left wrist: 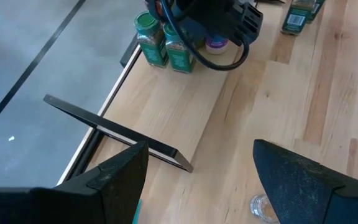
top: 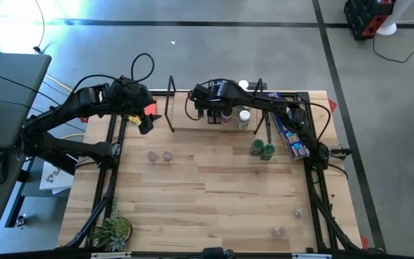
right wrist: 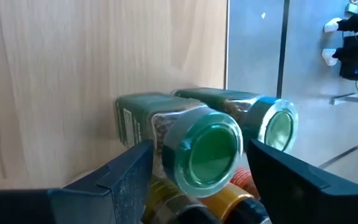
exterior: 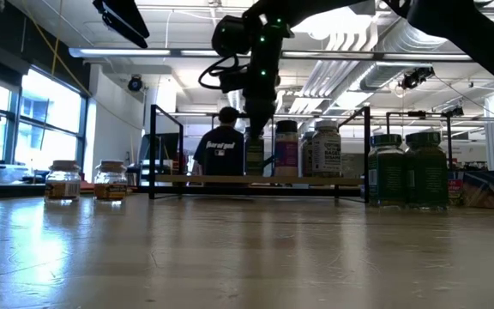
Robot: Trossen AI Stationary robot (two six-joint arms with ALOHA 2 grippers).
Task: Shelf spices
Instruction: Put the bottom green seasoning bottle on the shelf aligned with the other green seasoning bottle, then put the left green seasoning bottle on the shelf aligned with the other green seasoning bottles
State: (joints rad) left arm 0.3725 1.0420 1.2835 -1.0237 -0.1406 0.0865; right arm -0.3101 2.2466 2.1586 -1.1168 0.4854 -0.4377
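Since task is stocking rack, pale-plank wooden desk bears low light-wood shelf with black metal uprights at far edge. Right claw over shelf, spread around green-lidded spice jar, second just beside. Left claw wide, empty, hovering near shelf's end. Off shelf: two green-lidded jars, four clear jars.

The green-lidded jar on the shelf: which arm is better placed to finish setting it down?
Probably the right. Its pincer stands around a green-lidded jar over the shelf. The left pincer, open and empty, hovers off the shelf's left end.
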